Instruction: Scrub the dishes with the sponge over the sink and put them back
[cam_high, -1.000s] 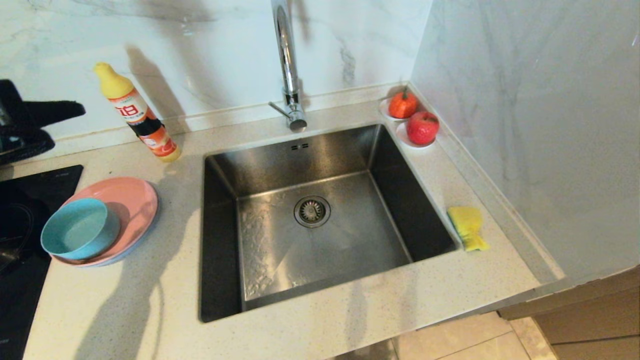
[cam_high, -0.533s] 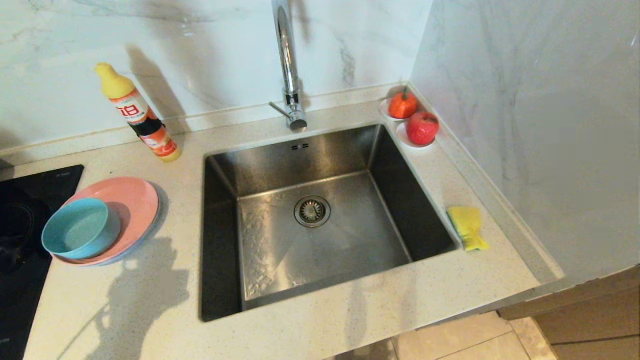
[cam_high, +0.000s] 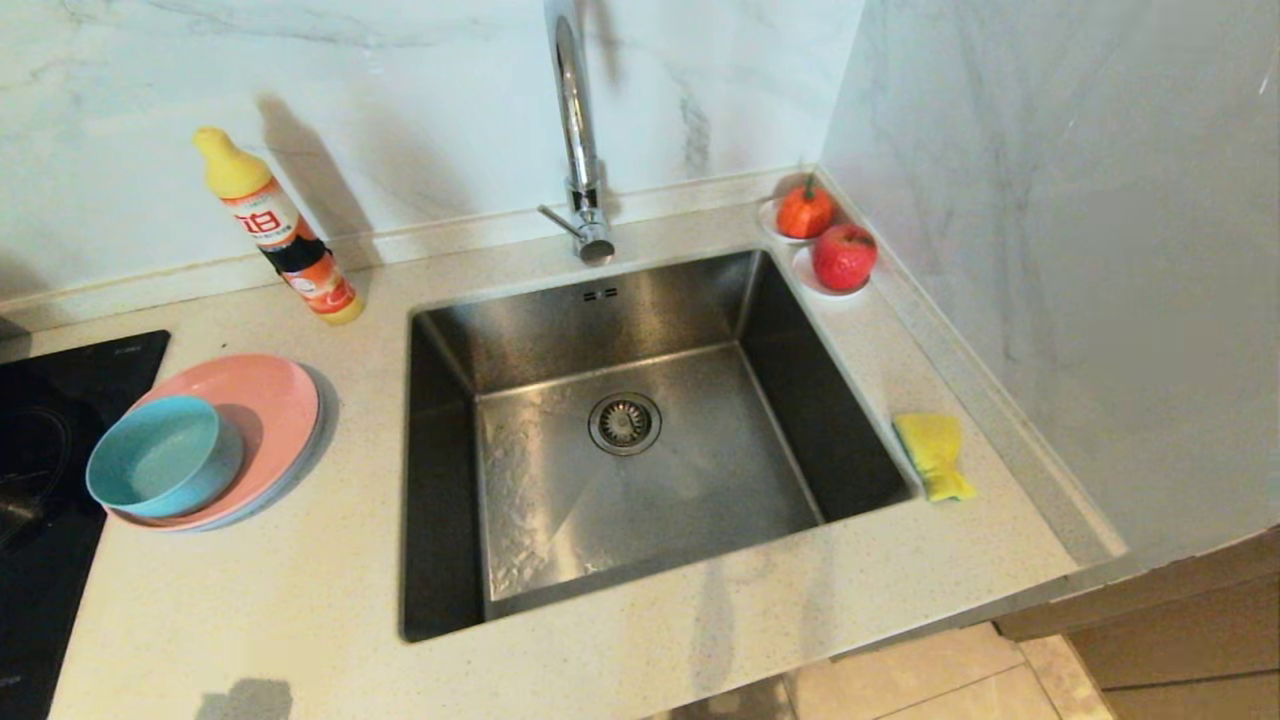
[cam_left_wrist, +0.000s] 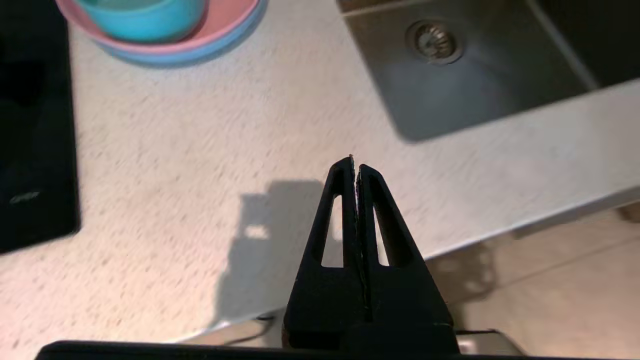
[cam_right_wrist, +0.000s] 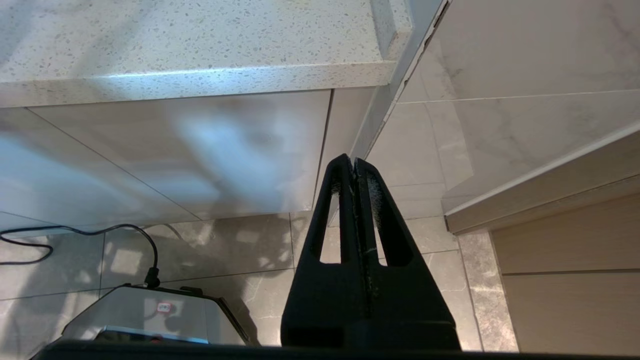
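The dishes stand stacked on the counter left of the sink (cam_high: 640, 300): a teal bowl (cam_high: 160, 470) (cam_left_wrist: 145, 20) on a pink plate (cam_high: 270, 400) (cam_left_wrist: 235, 20), with a pale bluish plate (cam_high: 285, 475) (cam_left_wrist: 200, 52) under them. The yellow sponge (cam_high: 932, 452) lies on the counter right of the basin. Neither gripper shows in the head view. My left gripper (cam_left_wrist: 355, 165) is shut and empty above the counter's front edge. Down in front of the cabinet, over the floor, my right gripper (cam_right_wrist: 354, 162) hangs shut and empty.
An orange detergent bottle (cam_high: 280, 235) stands at the back left, the chrome tap (cam_high: 580, 140) behind the basin. Two small saucers with red fruit (cam_high: 845, 255) sit at the back right corner. A black hob (cam_high: 40, 480) is at the far left.
My left arm, seen at the upper left a second ago, has drawn back out of the head view. Its shadow has slid down the counter towards the front edge. The dishes and sponge have not moved.
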